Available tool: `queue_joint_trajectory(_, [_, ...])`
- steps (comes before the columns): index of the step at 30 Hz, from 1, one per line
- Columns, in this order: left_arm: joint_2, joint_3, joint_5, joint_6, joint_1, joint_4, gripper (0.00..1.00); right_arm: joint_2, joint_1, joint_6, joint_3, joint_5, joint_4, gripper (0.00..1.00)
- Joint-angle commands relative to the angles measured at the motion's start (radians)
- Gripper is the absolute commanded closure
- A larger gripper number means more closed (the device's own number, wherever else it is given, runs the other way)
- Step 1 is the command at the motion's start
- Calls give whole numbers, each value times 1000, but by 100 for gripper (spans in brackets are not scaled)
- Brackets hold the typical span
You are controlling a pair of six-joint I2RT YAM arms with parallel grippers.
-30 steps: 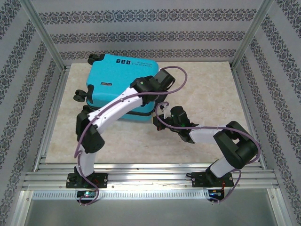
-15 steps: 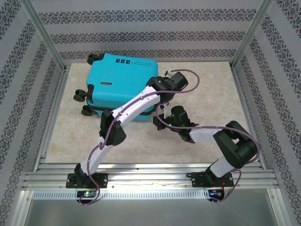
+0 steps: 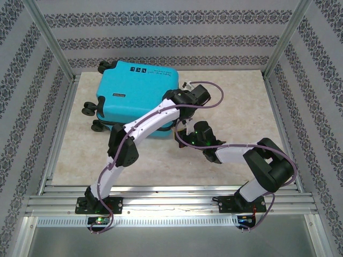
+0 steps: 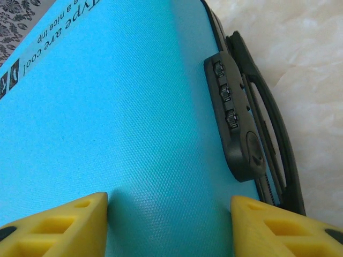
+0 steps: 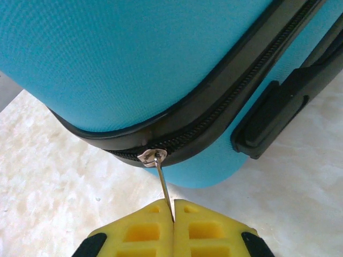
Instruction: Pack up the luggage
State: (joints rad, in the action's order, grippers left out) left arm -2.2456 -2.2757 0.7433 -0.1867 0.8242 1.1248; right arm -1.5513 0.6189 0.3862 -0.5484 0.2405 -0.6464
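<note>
A small bright turquoise luggage [image 3: 134,93] lies closed on its side on a pale marbled surface [image 3: 236,101], with both arms reaching to its right end.

The left gripper [image 4: 169,214] hovers over the broad turquoise shell. Its yellow jaws stand moderately apart, one at each lower corner of the left wrist view, with bare shell between them and nothing held. Whether the tips touch the shell cannot be told. Ahead of the jaws and to their right, a black combination lock [image 4: 236,128] sits on the edge of the case, with a black handle [image 4: 270,123] just beyond it. Far ahead to the left, printed lettering [image 4: 59,32] runs across the shell.

The right gripper [image 5: 173,214] is low beside the near corner of the luggage. Its yellow jaws are pressed together on a thin metal zipper pull [image 5: 164,187]. The pull runs straight from the jaws up to the zipper slider [image 5: 151,156] on the black zipper band [image 5: 214,115], which curves around the corner directly ahead. Ahead and to the right of these jaws, a black handle end [image 5: 268,118] projects from the case.
</note>
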Motion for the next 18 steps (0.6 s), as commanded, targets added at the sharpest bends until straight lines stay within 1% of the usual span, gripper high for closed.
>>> queue_joint_trajectory(1, [89,127,-139,-27,-39,86,44,37,-40,18,-30,-220,-140,100])
queue_joint_trajectory(3, [136,194,-201,-26,-49,27,45,16,-42,21,-51,-215,-138,100])
queue_joint_trajectory(6, [172,243,-256,-22,-53,-11,46,-11,-45,24,-70,-221,-148,100])
queue_joint_trajectory(12, [199,329,-319,-23,-72,-57,47,-25,-106,75,-99,-220,-137,100])
queue_joint_trajectory(14, [214,369,-339,-23,-80,-81,48,-35,-125,76,-128,-196,-119,100])
queue_joint_trajectory(18, [260,450,-380,-21,-87,-127,48,-94,-175,64,-211,-80,-102,100])
